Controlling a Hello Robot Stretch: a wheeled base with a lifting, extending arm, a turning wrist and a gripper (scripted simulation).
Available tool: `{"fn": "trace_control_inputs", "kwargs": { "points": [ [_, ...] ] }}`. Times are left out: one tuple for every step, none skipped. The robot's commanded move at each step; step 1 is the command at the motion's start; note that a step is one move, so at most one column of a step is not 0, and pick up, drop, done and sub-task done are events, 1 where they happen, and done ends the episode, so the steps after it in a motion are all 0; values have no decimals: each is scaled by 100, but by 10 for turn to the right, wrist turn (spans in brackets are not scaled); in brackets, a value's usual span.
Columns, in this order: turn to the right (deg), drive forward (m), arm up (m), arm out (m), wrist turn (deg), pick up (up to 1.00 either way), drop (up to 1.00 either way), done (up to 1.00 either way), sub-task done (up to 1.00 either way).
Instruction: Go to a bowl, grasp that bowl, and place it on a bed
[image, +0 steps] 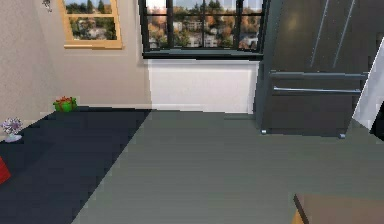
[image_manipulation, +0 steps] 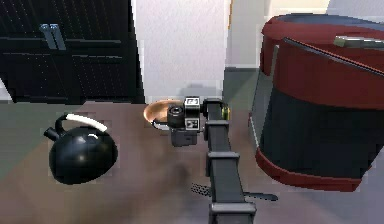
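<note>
Bowl (image_manipulation: 157, 113): a shallow copper-coloured dish lying on the brown worktop (image_manipulation: 130, 195), left of the big red-and-black lidded container (image_manipulation: 320, 95) that serves as landmark. It looks metallic, so probably stiff, light and rather slippery. Its thin upturned rim is the likely place to take hold, with one finger inside and one outside.

Gripper (image_manipulation: 178, 128): seen at the end of the dark arm (image_manipulation: 225, 170), between container and bowl, at or over the bowl's container-side rim. Whether it touches cannot be told. The spread of the fingers cannot be read, nor whether anything is held, since the bowl sits on the worktop right behind them.

Clearances: the arm runs just beside the container's left wall, so room on that side is tight. A black kettle (image_manipulation: 80, 150) stands farther left of the container than the bowl and nearer the camera, apart from the bowl. Dark cabinet doors (image_manipulation: 65, 50) rise beyond, up and left of the container.

Floor (image: 190, 160): bare grey in the forward view, judged ample for driving off.
</note>
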Motion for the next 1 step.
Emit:
{"fn": "trace_control_inputs", "kwargs": {
  "points": [
    [0,0,0,0,0,100,0,0,0]
  ]
}}
